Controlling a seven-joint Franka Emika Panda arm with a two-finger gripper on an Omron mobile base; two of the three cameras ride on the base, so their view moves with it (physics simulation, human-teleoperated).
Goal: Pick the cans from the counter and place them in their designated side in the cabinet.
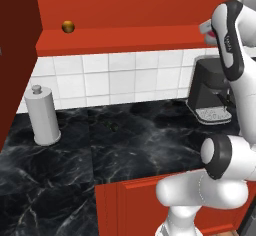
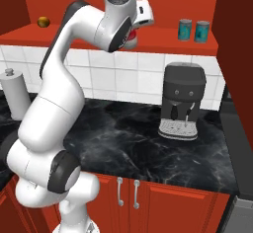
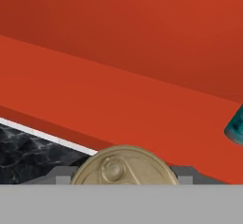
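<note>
**Ana:** Fingers (image 3: 59, 174) first: are they holding anything?

**Ben:** Yes. The gripper (image 3: 122, 173) is clamped on the short red-bodied can with a round cream lid (image 3: 124, 165). From the hand camera the lid faces straight back between the two tips, so I judge the can's long axis runs along the fingers, pointing at the cabinet.

**Ana:** Where is that can in the room?

**Ben:** Up off the glossy black marble counter (image 2: 148, 138), at the front edge of the flat red shelf board (image 2: 163, 43) of the big red-orange cabinet (image 2: 168, 0), about midway along. In the right base view the red body (image 2: 131, 38) shows just under the white hand. I cannot tell whether it touches the board.

**Ana:** Which way from the fingers is the target?

**Ben:** The board lies ahead of them and a little below. Two teal cans with silvery tops (image 2: 193, 30) stand upright beside each other near the shelf's right end, well apart from the held can. One shows at the right edge of the hand view (image 3: 236, 126).

**Ana:** And the other end?

**Ben:** A small golden-brown ball (image 2: 43, 21) sits near the left end. Nothing else stands on the board.

**Ana:** On the counter?

**Ben:** A tall grey cylinder with a knob (image 1: 42, 117) stands by the back edge on the left, and a dark coffee machine (image 2: 183, 101) on the right.
</note>
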